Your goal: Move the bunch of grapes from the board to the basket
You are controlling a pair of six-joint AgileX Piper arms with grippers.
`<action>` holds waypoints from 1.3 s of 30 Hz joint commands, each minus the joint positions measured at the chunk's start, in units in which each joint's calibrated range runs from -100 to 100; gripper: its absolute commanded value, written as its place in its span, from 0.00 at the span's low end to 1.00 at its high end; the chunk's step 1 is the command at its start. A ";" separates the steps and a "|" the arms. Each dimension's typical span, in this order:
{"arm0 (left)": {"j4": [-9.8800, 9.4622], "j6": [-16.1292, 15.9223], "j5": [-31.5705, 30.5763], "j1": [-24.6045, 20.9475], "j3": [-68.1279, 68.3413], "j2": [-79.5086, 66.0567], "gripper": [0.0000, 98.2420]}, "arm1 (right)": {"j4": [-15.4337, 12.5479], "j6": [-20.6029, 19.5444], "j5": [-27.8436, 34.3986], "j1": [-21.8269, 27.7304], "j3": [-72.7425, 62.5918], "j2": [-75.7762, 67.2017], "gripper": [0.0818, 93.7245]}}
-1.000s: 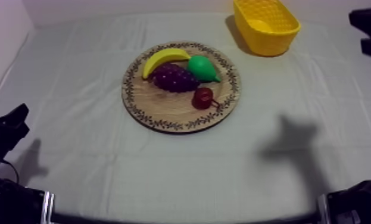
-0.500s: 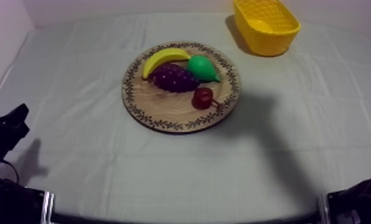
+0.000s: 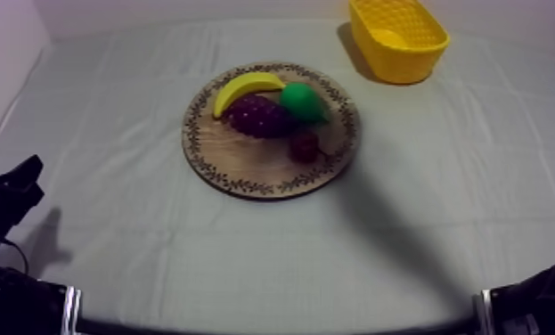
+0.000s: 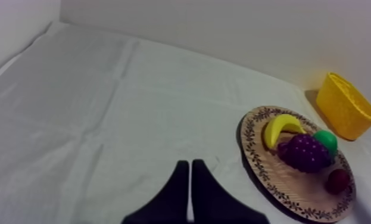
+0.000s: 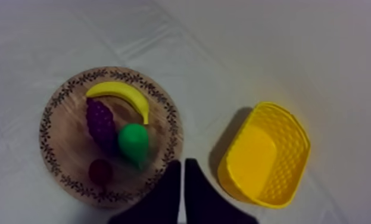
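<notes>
The grapes (image 3: 261, 116) lie on the board (image 3: 236, 165) (beside banana (image 3: 245, 87) and pear (image 3: 303, 101)). The right pincer (image 5: 182, 184), closed and empty, hovers seemingly over the board's edge. The left pincer (image 4: 191, 184) is closed too, empty.

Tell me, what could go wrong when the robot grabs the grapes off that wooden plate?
The purple bunch of grapes lies close against the curved yellow banana and the green pear on the round wooden board, so a grab might pinch or knock a neighbour. The right end effector is shut; unless it opens first, it would probably just push the grapes.
</notes>
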 commanded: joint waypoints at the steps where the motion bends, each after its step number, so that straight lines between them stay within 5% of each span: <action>1: 0.01 0.02 0.02 -0.01 -0.01 0.00 0.00 | 0.38 -0.20 1.61 -0.57 -4.51 3.80 0.01; 12: 0.01 0.02 0.02 -0.01 -0.01 0.00 0.00 | 0.69 -0.70 7.99 -2.74 -16.49 15.97 0.01; 23: 0.01 0.02 0.02 -0.01 -0.01 0.00 0.00 | 1.17 0.15 5.87 -2.90 -16.92 20.57 0.01; 31: 0.01 0.02 0.02 -0.01 -0.01 0.00 0.00 | 1.45 6.51 6.37 -4.00 -18.61 21.91 0.01; 39: 0.01 0.02 0.02 -0.01 -0.01 0.00 0.00 | 3.19 13.64 15.32 -6.42 -22.79 24.32 0.01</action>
